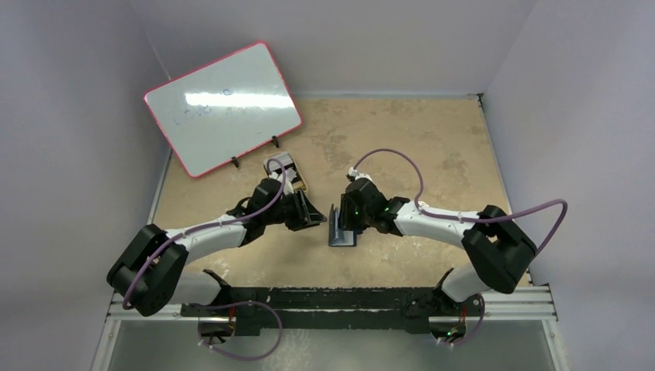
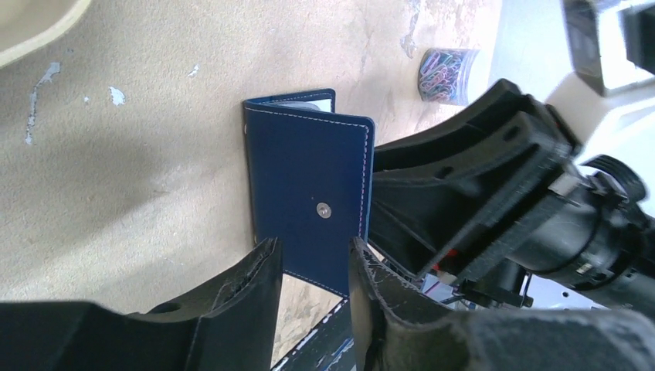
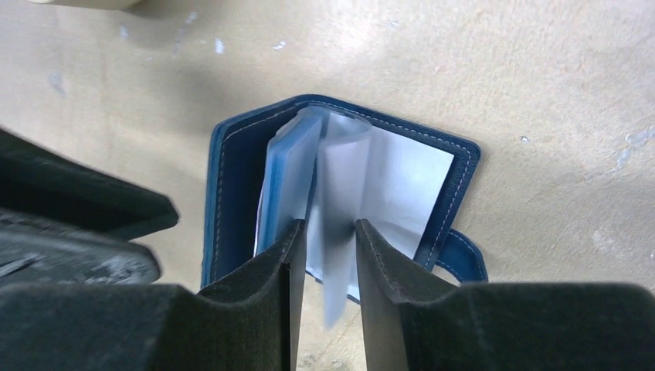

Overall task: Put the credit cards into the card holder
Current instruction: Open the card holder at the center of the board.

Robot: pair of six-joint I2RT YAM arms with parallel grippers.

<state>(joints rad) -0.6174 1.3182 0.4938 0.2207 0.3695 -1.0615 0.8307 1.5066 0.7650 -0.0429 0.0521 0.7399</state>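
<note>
Navy card holder (image 1: 342, 231) stood open; my left gripper (image 2: 313, 249) gaped beside it, and my right gripper (image 3: 330, 229), jaws apart, straddled its pocket leaf (image 3: 344, 158).

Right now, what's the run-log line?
card holder: standing open | left gripper: open at its cover | right gripper: open around clear sleeve

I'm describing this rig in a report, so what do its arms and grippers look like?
The left arm and right arm have white tubular links between black joint housings, each trailed by a looping purple cable. The left gripper and right gripper are black, with two wedge-shaped fingers, scuffed at the tips. A green light shows on the right wrist.
</note>
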